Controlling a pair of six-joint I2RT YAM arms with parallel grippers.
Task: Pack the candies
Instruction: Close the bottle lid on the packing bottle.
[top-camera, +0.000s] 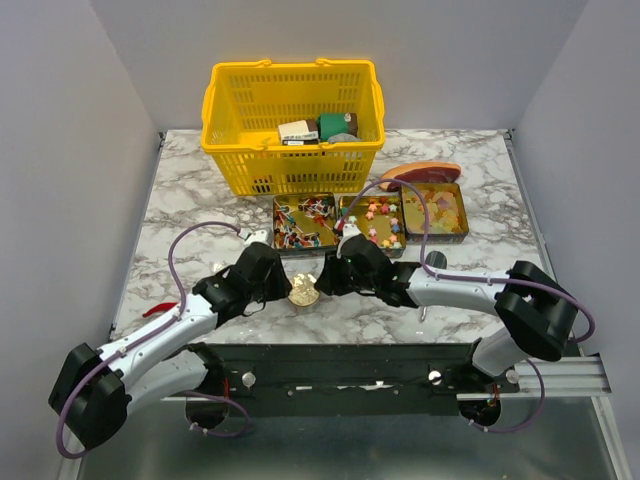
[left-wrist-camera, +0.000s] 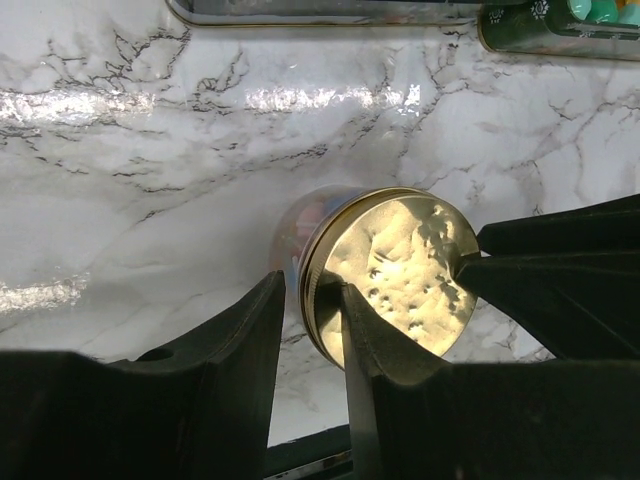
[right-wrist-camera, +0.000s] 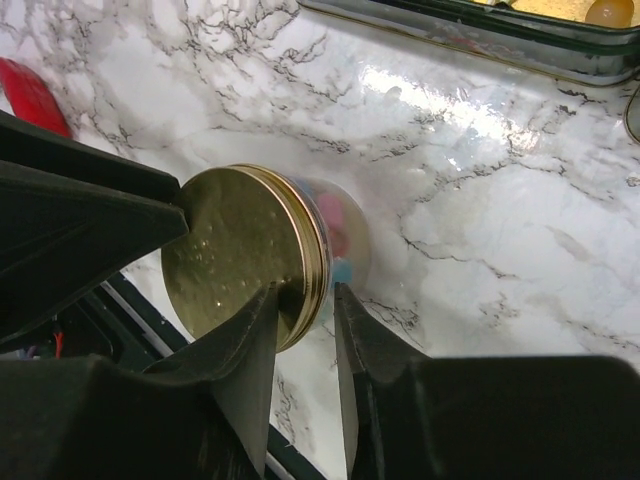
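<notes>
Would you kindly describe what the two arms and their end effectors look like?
The left arm and right arm both have pale grey-white links joined by bulky black joint housings. A thin purple cable loops along each one. The left end effector and right end effector are matte black, each with two flat, wedge-shaped fingers tapering towards the tips. I can see no markings.
</notes>
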